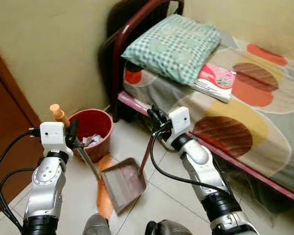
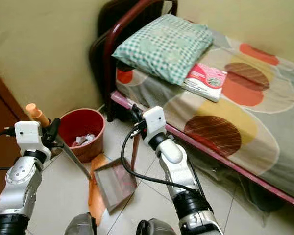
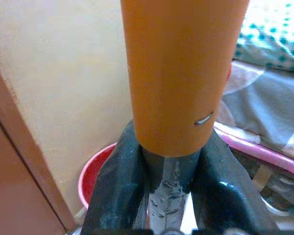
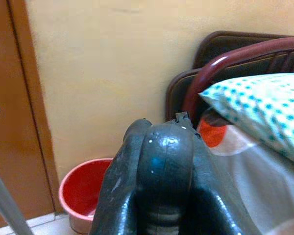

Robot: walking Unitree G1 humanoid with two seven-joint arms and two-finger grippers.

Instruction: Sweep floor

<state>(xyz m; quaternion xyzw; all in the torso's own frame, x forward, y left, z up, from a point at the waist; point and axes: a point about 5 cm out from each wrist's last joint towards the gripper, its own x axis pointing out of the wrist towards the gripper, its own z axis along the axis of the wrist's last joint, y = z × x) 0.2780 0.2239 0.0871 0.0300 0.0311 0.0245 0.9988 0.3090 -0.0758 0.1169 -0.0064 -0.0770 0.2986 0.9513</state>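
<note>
Beside the red bucket (image 1: 92,130), left gripper (image 1: 71,138) clamps the broom (image 1: 88,159), right gripper (image 1: 155,122) grips the dustpan (image 1: 123,182); sweeping the floor likely comes next.

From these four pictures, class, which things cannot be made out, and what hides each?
- Broom head: left eye view, behind the dustpan.
- Red bucket contents: pale scraps, too small to name.
- Dustpan handle top: inside the right pincer.
- Floor under the bed: in shadow.
- Left pincer fingertips: left wrist view, behind the orange broom grip.
</note>
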